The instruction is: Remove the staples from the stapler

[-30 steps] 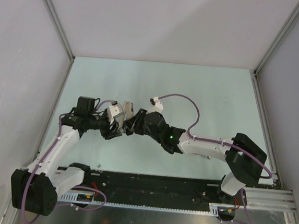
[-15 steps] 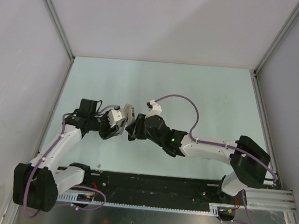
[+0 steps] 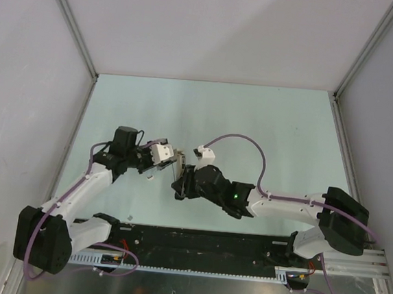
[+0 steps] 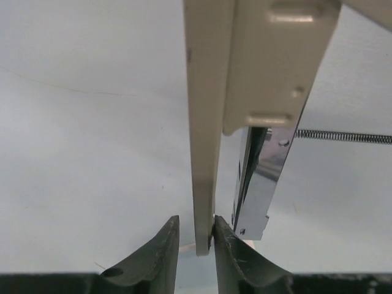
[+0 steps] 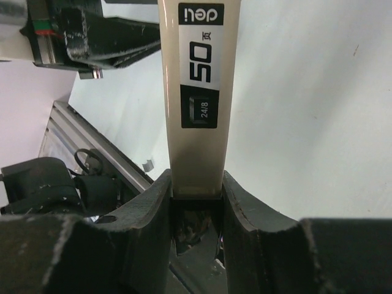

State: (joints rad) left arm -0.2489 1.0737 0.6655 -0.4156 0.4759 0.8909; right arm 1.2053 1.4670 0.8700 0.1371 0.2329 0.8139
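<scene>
stapler (image 5: 196,153) hinged open, shared between both grippers.
left gripper (image 4: 196,245): jaws straddle the tip of the thin beige arm, one pad touching, a slit of gap at the other, so not clamped. metal magazine (image 4: 252,184) and spring (image 4: 343,136) sit just beyond its fingers. right gripper (image 5: 196,196): clenched on the labelled beige body, which runs straight out from between its fingers. staples: can't tell.

Seen from above, the stapler (image 3: 180,159) sits mid-table, blocked by the left gripper (image 3: 171,160) at 9 o'clock and the right gripper (image 3: 182,179) at 4 o'clock. Bare table (image 3: 268,119) gives free passage from 10 to 3 o'clock, up to the back wall (image 3: 220,32). Side walls (image 3: 21,104) hem in both edges.
</scene>
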